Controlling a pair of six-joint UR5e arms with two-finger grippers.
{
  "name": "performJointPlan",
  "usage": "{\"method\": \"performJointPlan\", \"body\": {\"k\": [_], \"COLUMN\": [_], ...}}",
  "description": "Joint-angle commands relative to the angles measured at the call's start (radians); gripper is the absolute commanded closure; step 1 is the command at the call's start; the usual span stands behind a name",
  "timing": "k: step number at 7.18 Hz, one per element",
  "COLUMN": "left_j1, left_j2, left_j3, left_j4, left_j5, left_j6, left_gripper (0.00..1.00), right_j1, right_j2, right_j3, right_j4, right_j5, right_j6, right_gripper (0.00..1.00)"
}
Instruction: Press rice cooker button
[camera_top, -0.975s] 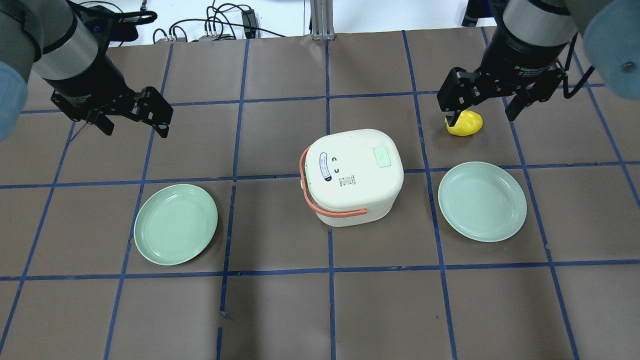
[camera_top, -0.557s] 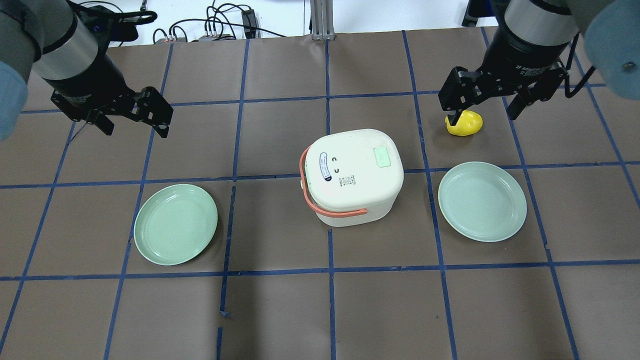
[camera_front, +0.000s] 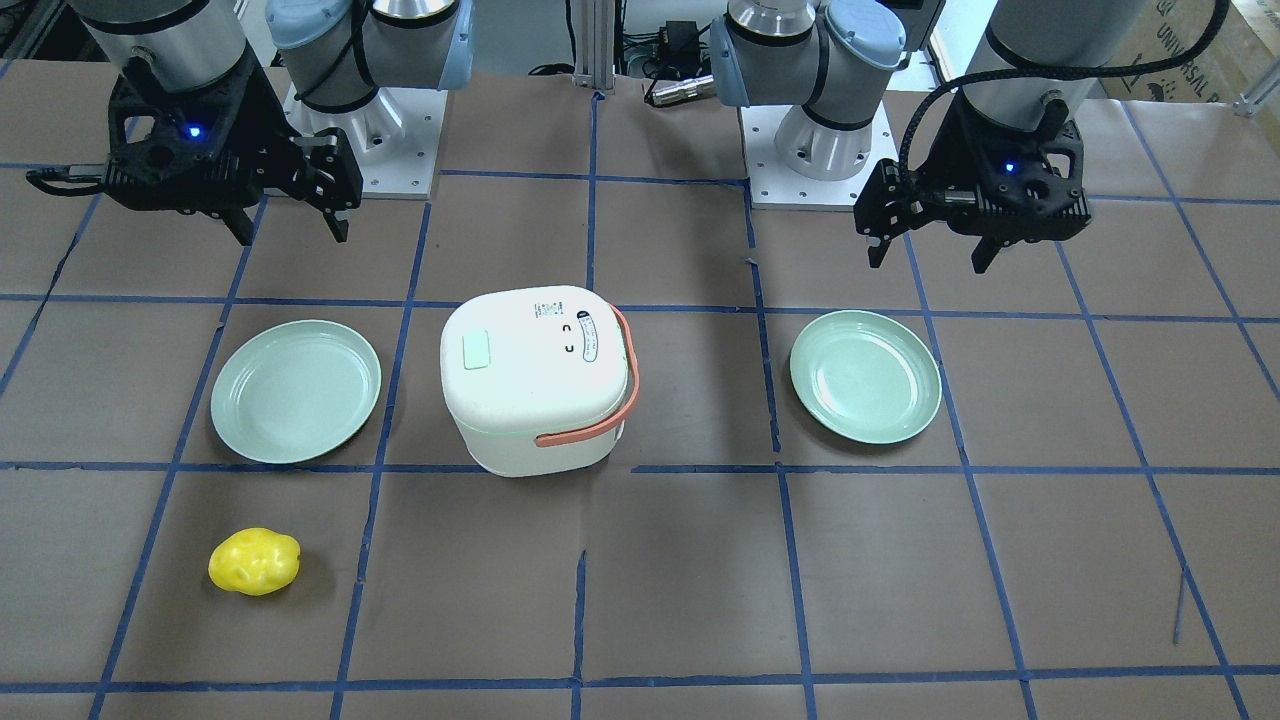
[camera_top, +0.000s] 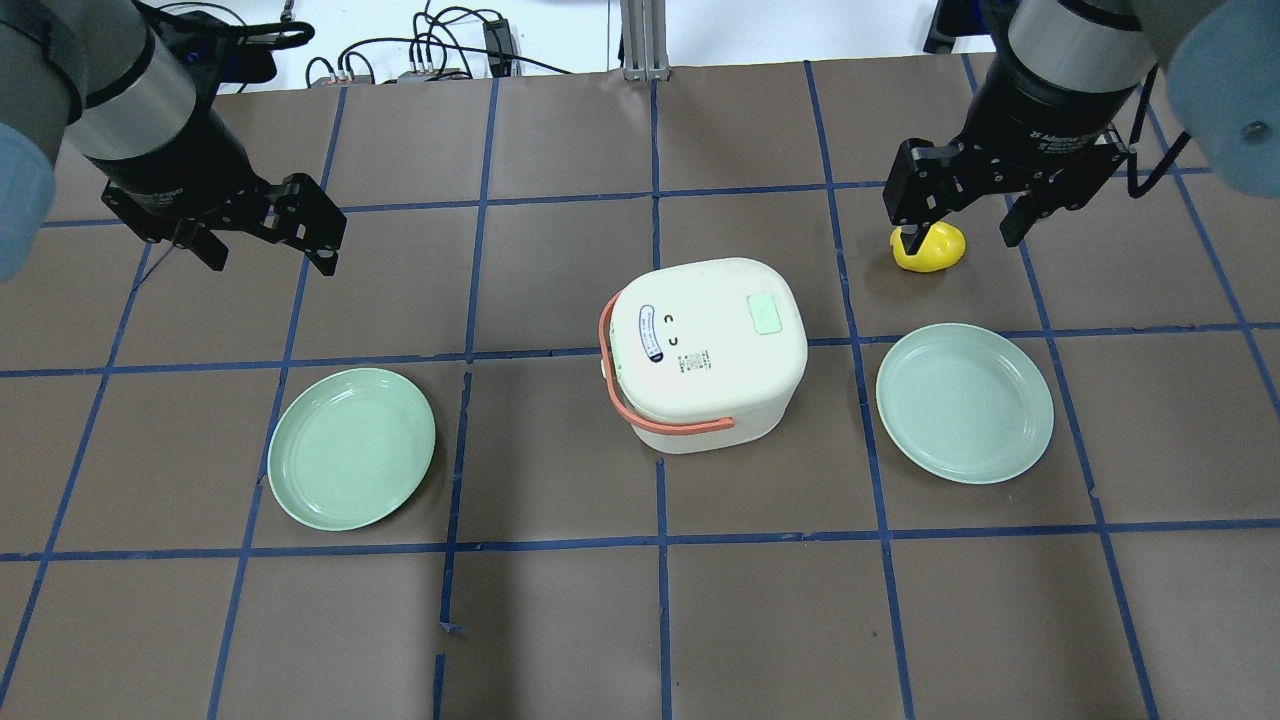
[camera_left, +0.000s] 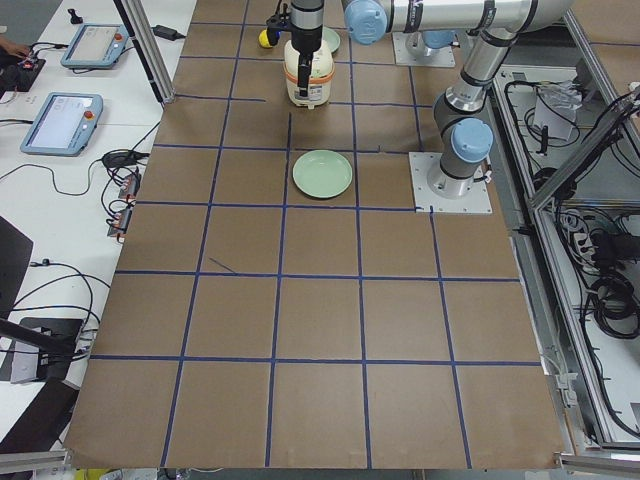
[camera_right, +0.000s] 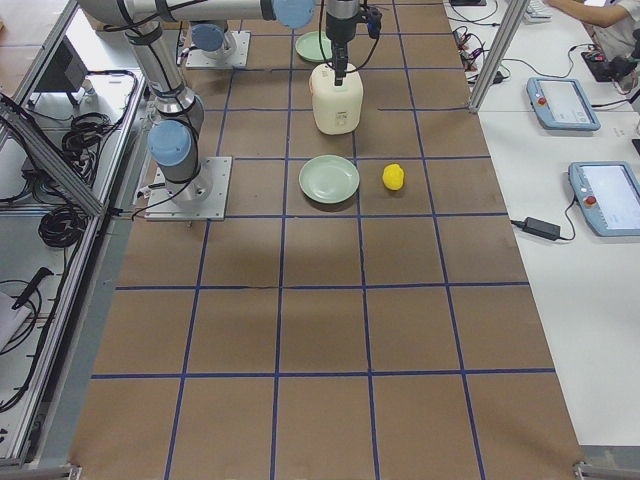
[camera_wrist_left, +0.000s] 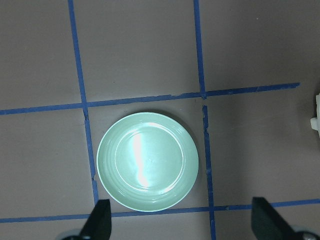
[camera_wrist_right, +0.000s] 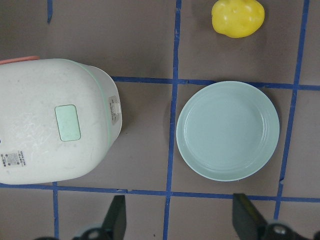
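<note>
Rice cooker (camera_top: 705, 350) sits upright mid-desk (camera_top: 560, 620), white body, lid closed, orange handle (camera_top: 640, 410) folded down around the side toward the robot's left. Pale green rectangular button (camera_top: 765, 314) on the lid top, toward the cooker's edge on the robot's right; nothing touching it. Left gripper (camera_front: 927, 262) held above the desk well off to the cooker's left and farther out from the robot, fingers spread wide, nothing between them. Right gripper (camera_front: 291, 234) well off to the cooker's right, likewise raised, fingers apart and empty; its wrist camera looks down on the cooker lid and button. One light green plate (camera_top: 351, 448) flat on the desk left of the cooker, a second green plate (camera_top: 964, 402) right of the cooker, near it but not touching. Yellow lumpy fruit-like object (camera_front: 254, 561) on the desk beyond that second plate, farther from the robot than the cooker, clear of the plate.
</note>
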Motion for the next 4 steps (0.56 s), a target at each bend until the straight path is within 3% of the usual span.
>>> {"method": "performJointPlan", "body": {"k": [1, 4], "left_j1": [0.000, 0.000], "left_j2": [0.000, 0.000], "left_j3": [0.000, 0.000], "left_j4": [0.000, 0.000], "left_j5": [0.000, 0.000], "left_j6": [0.000, 0.000], "left_gripper": [0.00, 0.00], "right_j1": [0.004, 0.028], "right_j2": [-0.002, 0.034], "right_j3": [-0.002, -0.017], "right_j4": [0.001, -0.018], "right_j5": [-0.002, 0.003], "right_j6": [0.008, 0.005], "right_gripper": [0.92, 0.94]}}
